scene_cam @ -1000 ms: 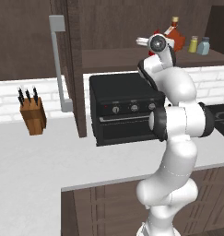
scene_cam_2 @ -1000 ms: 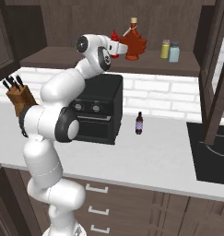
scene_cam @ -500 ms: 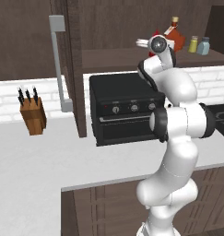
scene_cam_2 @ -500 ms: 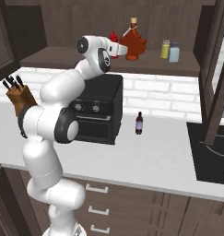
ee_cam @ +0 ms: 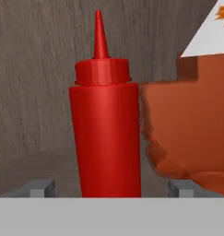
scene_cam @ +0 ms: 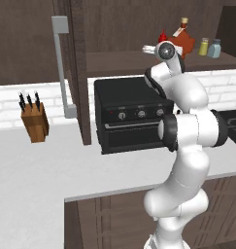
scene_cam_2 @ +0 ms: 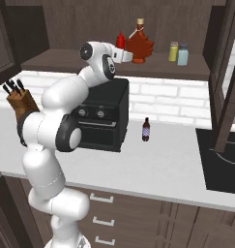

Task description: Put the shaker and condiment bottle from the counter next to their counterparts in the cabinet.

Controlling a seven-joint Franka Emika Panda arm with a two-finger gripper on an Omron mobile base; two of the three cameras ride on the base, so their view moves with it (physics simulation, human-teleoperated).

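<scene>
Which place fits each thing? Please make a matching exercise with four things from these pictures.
Things:
1. slim bright red squeeze bottle
2. small dark brown labelled bottle
3. wooden knife block
4. pale blue-grey shaker with grey cap

Places:
A. on the counter, right of the black oven
B. on the cabinet shelf, beside the yellow-green shaker
C. on the counter, left of the oven
D. on the shelf, against the squat red-brown bottle

Pairs: 1-D, 2-A, 3-C, 4-B

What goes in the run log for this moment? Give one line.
gripper: open | condiment bottle: upright on cabinet shelf, between fingertips, beside red-brown bottle | shaker: shelved
</scene>
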